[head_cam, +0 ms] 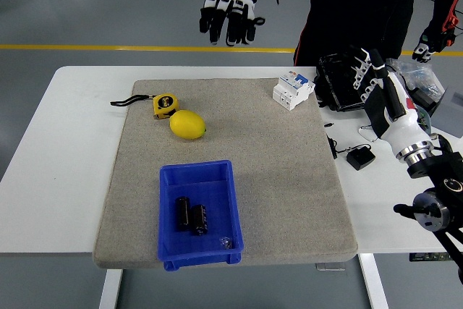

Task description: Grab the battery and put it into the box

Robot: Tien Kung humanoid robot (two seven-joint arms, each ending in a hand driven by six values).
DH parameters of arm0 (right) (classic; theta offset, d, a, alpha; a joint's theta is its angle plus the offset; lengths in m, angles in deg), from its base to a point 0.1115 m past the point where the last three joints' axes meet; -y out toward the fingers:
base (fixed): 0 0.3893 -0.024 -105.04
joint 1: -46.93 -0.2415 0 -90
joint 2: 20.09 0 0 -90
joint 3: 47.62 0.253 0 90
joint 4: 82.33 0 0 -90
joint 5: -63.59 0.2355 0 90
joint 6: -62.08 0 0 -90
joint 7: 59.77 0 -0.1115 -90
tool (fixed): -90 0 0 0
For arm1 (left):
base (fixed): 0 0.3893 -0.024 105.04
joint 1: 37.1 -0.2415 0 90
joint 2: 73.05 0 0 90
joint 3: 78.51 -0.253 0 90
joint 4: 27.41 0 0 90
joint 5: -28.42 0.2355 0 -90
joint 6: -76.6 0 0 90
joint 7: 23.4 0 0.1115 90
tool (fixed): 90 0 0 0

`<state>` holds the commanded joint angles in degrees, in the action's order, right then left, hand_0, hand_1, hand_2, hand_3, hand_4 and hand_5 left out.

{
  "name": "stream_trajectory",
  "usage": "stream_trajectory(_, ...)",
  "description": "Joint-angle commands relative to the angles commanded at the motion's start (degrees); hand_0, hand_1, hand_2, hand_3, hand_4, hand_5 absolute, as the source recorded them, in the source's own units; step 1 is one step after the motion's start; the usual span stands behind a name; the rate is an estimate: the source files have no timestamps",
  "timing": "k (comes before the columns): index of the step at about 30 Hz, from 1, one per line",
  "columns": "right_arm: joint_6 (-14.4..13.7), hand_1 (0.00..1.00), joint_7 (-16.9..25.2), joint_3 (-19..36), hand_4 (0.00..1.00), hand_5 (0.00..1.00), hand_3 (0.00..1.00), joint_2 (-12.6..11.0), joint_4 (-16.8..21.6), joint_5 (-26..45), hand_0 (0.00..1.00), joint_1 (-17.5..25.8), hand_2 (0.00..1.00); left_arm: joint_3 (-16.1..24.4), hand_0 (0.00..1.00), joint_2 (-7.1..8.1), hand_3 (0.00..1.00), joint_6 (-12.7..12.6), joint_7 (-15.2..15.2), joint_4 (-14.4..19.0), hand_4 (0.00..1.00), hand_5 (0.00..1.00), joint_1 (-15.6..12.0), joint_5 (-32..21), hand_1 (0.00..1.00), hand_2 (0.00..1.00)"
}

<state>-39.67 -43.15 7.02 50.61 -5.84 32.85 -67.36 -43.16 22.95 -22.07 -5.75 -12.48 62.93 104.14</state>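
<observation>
Lying inside blue box (172, 200): two batteries (191, 216); right hand (380, 92) fingers released, far right edge.

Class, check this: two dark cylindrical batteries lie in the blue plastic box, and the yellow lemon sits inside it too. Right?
Not quite. In the head view the yellow lemon rests on the grey mat, beyond the blue plastic box. Two dark cylindrical batteries do lie in it.

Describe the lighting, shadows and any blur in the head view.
Head view: even, soft overhead light, no harsh glare on the white table; the blue box casts only a faint shadow on the grey mat; the batteries inside look sharp; the right hand is slightly motion-blurred.
</observation>
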Motion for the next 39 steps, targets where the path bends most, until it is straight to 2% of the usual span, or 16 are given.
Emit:
stream_trajectory(9, -0.41, 0.918, 0.07, 2.49, 0.998, 0.960, 0.943, 3.57, 0.44, -2.63, 0.998, 4.70, 0.916, 0.24, 0.645, -0.16, 0.579, -0.15, 0.07, -0.02, 0.625, 0.579, -0.12, 0.45, 0.637, 0.646)
stream_trajectory(17, -0.13, 0.916, -0.35, 6.19, 0.998, 0.961, 0.941, 5.51, -0.29, -4.11, 0.998, 7.54, 0.918, -0.22, 0.645, -0.08, 0.578, 0.78, -0.18, 0.10, 0.625, 0.579, -0.55, 0.13, 0.637, 0.646)
stream_trajectory(28, 0.16, 0.913, -1.19, 8.92, 0.998, 0.965, 0.934, 5.25, -0.71, -6.05, 0.998, 8.29, 0.912, -1.46, 0.645, -0.65, 0.578, 0.16, -0.93, 0.15, 0.626, 0.579, -0.43, -1.45, 0.638, 0.647)
stream_trajectory(39, -0.04, 0.910, -1.29, 9.02, 0.998, 0.963, 0.929, 4.79, -0.38, -6.22, 0.998, 8.25, 0.909, -3.10, 0.645, -1.00, 0.579, -1.34, -1.81, -0.08, 0.626, 0.580, -0.01, -3.96, 0.639, 0.646)
